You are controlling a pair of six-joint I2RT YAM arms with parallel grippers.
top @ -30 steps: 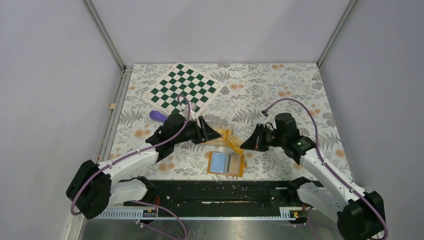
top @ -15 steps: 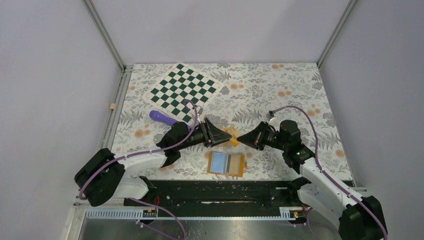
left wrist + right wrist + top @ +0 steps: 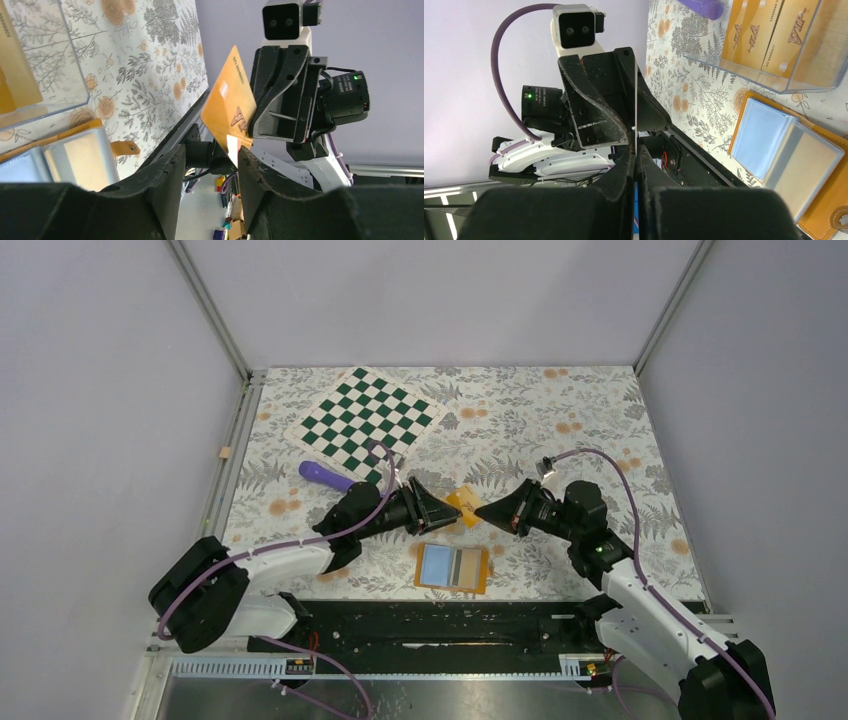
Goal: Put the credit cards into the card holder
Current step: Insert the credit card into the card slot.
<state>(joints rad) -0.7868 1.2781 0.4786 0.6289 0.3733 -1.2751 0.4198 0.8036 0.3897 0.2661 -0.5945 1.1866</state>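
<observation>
Seen from above: left end effector (image 3: 445,512) and right end effector (image 3: 482,512) tip to tip over the middle of the bench (image 3: 560,420), an orange credit card (image 3: 463,506) between them. Card holder (image 3: 452,568) open flat just below, close to the near edge, light-blue and grey inside up. Chessboard (image 3: 365,418) toward the far-left corner, purple object (image 3: 325,475) beside it; open floral surface out to the right edge.

Only from the left wrist: card tilted, pinched at one edge by the right fingers (image 3: 272,107); own jaws apart, straddling its lower corner, gripping nothing.

Only from the right wrist: own jaws closed tight on the card, edge-on as a thin line; clear box (image 3: 769,45) of more cards beyond the card holder
</observation>
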